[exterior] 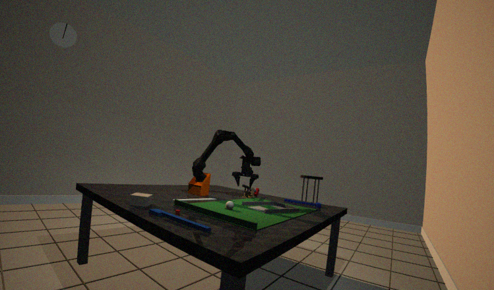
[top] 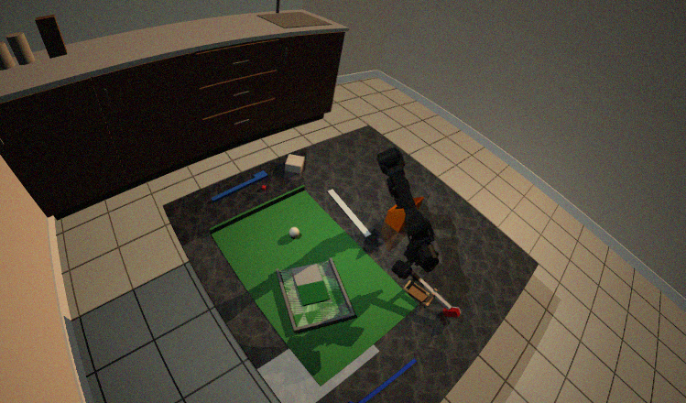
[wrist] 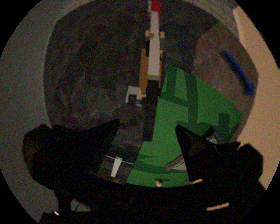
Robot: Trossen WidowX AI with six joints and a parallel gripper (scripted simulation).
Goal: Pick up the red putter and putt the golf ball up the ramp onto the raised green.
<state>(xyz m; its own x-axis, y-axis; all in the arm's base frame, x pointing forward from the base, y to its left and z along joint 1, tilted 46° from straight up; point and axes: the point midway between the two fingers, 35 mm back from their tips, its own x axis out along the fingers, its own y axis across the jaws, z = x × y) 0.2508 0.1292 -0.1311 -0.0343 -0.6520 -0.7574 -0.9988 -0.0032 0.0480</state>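
A kitchen-like room in a home, it seems. A long dark cabinet run (top: 159, 100) with drawers and a pale counter fills the upper left of the top view, the floor is beige tile (top: 575, 280), and a round wall clock (exterior: 62, 35), dim and hard to read, hangs at the exterior view's upper left.

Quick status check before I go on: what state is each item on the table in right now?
End effector: open, empty, above the putter.
Putter: lying on its stand beside the mat, not gripped.
Ball: resting on the green mat, away from the ramp.
Ramp: on the mat, nothing on its raised green.
Blue bar: lying flat off the mat.
White bar: lying flat beside the mat.
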